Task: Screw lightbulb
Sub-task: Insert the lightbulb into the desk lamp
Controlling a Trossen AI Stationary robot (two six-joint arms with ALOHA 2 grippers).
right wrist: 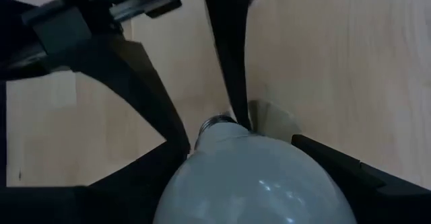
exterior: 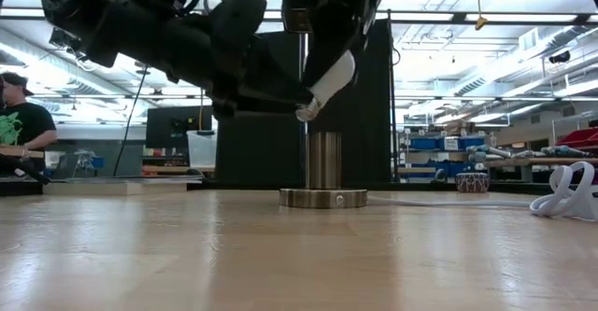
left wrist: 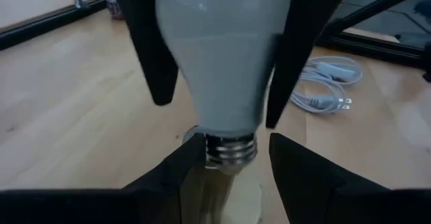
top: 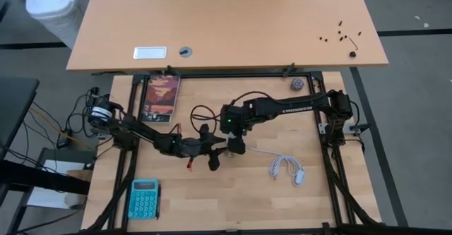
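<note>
The lightbulb (right wrist: pixel 259 180) hangs tilted just above the metal socket (exterior: pixel 323 173) at mid-table. The right gripper (left wrist: pixel 219 83) clasps its white globe, while the left gripper (left wrist: pixel 231 158) pinches its silvery screw base.

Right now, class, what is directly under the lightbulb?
Under the lightbulb, held tilted in the right pincer, stands the upright metal socket on its round base. The left pincer grips the bulb's screw base. The threads have not entered the socket yet.
</note>
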